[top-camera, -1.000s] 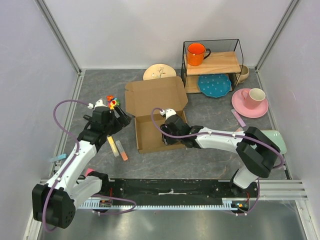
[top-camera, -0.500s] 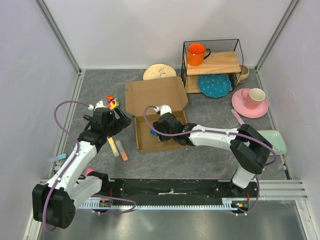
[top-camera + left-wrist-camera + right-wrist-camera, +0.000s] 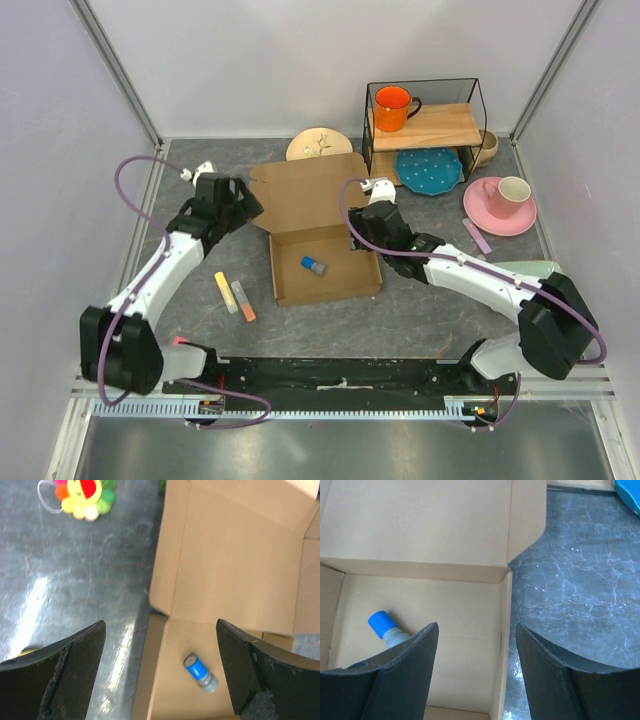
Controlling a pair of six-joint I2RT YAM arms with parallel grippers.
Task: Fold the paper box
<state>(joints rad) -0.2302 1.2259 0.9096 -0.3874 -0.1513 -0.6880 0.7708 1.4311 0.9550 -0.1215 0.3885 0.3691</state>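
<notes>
**Top view.** The paper box [image 3: 340,283] lay with its tray walls up and its lid open flat behind the tray. A small blue-capped bottle [image 3: 313,265] lay inside the tray. The left gripper [image 3: 248,206] sat just off the lid's left edge. The right gripper [image 3: 360,232] was over the tray's back right corner. Neither touched cardboard, as far as I could tell.

**Left wrist view.** Jaws were wide with nothing between them. The box's [image 3: 230,565] lid and its left side flap lay below, and the bottle [image 3: 200,672] lay just past the hinge crease.

**Right wrist view.** Jaws were spread and empty above the box's [image 3: 450,610] back right corner. The bottle [image 3: 385,626] lay near the left finger [image 3: 395,680].

**Risks (judgement).**
- The unweighted box could slide or turn if only one claw pushed the lid.
- The lid's side flaps could land outside the tray walls and buckle.
- The bottle could roll under the closing lid and get trapped.
</notes>
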